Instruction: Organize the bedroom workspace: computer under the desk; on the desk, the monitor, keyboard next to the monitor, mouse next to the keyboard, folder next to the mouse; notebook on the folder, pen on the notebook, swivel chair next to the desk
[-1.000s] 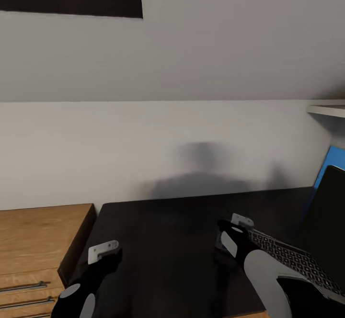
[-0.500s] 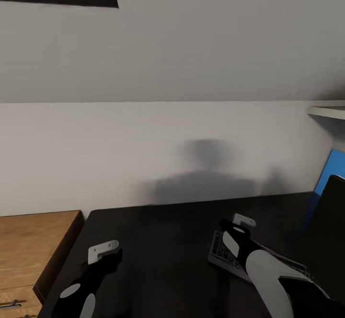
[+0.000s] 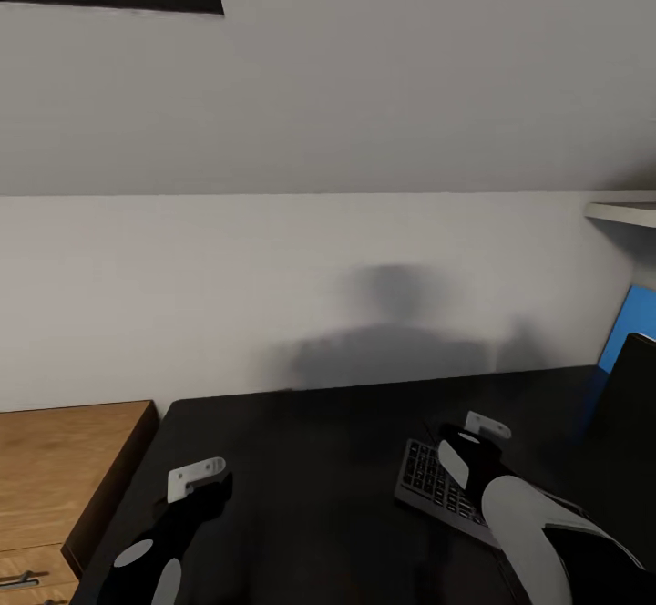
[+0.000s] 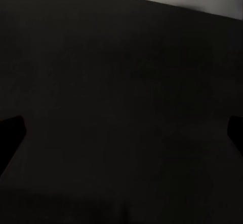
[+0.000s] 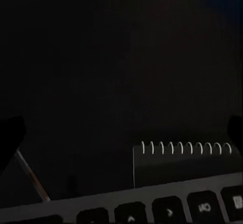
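Our right gripper [image 5: 121, 127] has its fingers spread wide and empty just above the keyboard [image 3: 437, 487], which lies on the desk [image 3: 310, 459] under that wrist, long axis running back toward our right arm. A spiral-bound notebook [image 5: 182, 160] sits just beyond it. Our left gripper [image 4: 121, 127], also open and empty, hovers well apart over bare desk.

Left arm [image 3: 173, 518] reaches in from 7 o'clock, wrist low. Right arm [image 3: 510, 505] comes in from 5 o'clock, angled toward 11. Finger state unclear on both.
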Robot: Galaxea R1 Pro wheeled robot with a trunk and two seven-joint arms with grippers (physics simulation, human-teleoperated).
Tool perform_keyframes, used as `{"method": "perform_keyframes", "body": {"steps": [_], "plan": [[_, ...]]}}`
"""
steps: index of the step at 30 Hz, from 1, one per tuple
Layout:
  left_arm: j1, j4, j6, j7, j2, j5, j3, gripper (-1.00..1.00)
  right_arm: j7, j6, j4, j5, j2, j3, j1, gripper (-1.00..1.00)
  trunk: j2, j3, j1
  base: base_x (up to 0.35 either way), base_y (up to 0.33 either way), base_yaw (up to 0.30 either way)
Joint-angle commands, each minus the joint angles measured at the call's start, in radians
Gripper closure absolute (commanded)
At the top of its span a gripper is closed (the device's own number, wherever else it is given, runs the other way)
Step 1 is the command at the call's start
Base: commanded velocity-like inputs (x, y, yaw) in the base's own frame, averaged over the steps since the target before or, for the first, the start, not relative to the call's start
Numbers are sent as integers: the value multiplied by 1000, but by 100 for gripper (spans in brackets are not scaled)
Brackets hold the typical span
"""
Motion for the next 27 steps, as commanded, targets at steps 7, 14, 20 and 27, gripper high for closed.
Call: {"method": "perform_keyframes", "body": {"steps": [7, 14, 20, 27], "plan": [[-1, -4, 4, 6, -2, 12, 5, -100, -7, 115, -4, -51, -22, -13, -1, -100, -1, -1, 0, 0, 0, 0], [-1, -4, 4, 6, -2, 12, 6, -100, -8, 138, -6, -75, -24, -15, -2, -100, -1, -1, 0, 0, 0, 0], [-1, -5, 4, 6, -2, 12, 6, -100, -7, 169, -7, -78, -27, -15, -2, -100, -1, -1, 0, 0, 0, 0], [-1, -4, 4, 6, -2, 12, 6, -100, -7, 194, -6, -79, -28, -15, -2, -100, -1, -1, 0, 0, 0, 0]]}}
